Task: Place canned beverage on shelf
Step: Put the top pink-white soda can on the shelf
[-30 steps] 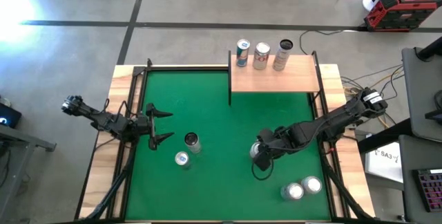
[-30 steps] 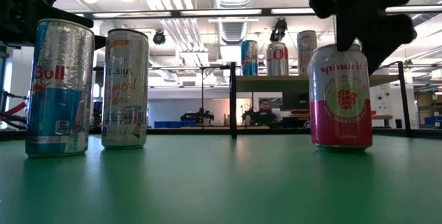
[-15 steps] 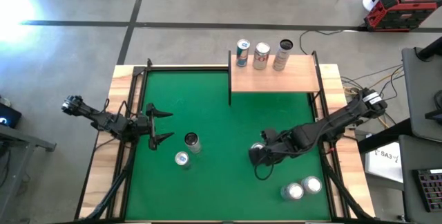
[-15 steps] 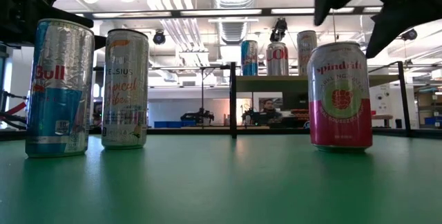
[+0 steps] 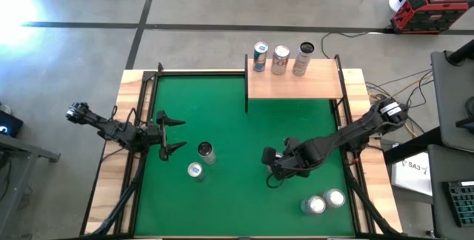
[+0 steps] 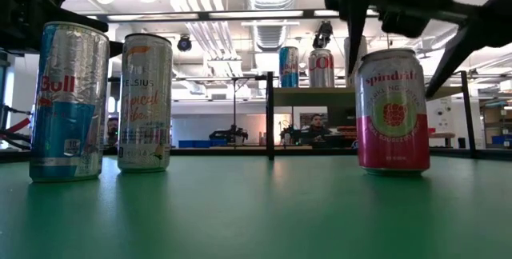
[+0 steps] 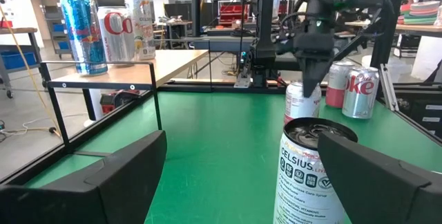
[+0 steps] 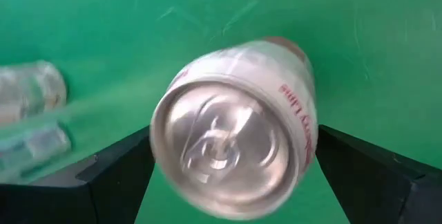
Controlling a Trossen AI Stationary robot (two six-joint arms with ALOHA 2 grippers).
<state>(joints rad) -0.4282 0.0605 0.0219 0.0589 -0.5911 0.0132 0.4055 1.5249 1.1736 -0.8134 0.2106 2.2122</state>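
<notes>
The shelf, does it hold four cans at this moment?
No, the high view shows only three cans standing in a row along the far edge of the shelf.

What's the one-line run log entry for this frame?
right pincer: open, straddling Spindrift can | left pincer: open, idle left side | shelf: three cans

Glossy aluminium Spindrift can [image 6: 392, 112], brushed lid; matt green felt tabletop [image 5: 229, 129]; smooth pale-wood shelf [image 5: 295, 83] on black metal posts.
</notes>
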